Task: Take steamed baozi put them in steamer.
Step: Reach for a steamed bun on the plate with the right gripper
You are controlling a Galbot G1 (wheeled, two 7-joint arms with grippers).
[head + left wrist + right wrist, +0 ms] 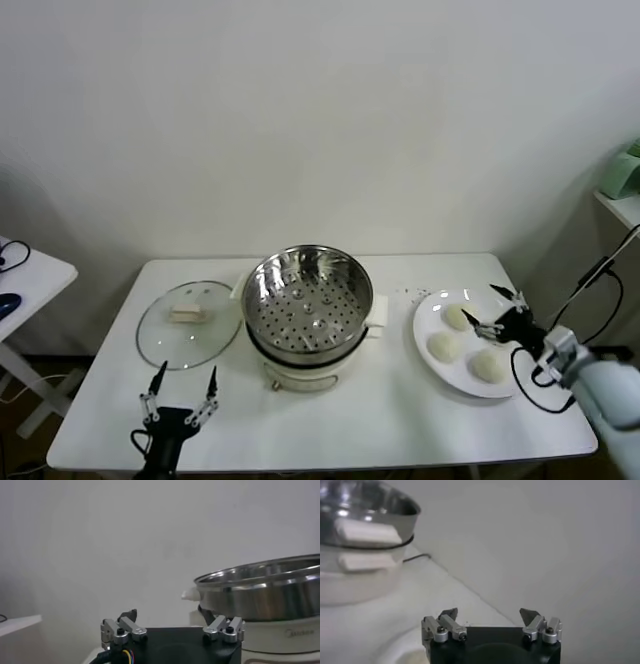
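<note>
The steamer (pixel 308 305), a shiny steel basket on a white cooker base, stands mid-table with its perforated bottom showing. Three cream-white steamed baozi (pixel 457 317) (pixel 443 346) (pixel 488 366) lie on a white plate (pixel 425 325) to its right. My right gripper (pixel 487 308) hovers open well above the plate's far right side, beside the farthest bun and holding nothing. In the right wrist view the gripper (pixel 489 612) faces the table with the steamer (pixel 360 520) off to one side. My left gripper (pixel 182 392) hovers open near the table's front left; its wrist view shows the steamer (pixel 260 590) ahead.
A flat glass lid (pixel 190 322) with a pale handle lies left of the steamer. A small side table (pixel 25 275) stands further left, and a shelf with a green object (pixel 625 172) is at the far right. The table's front edge runs close behind my left gripper.
</note>
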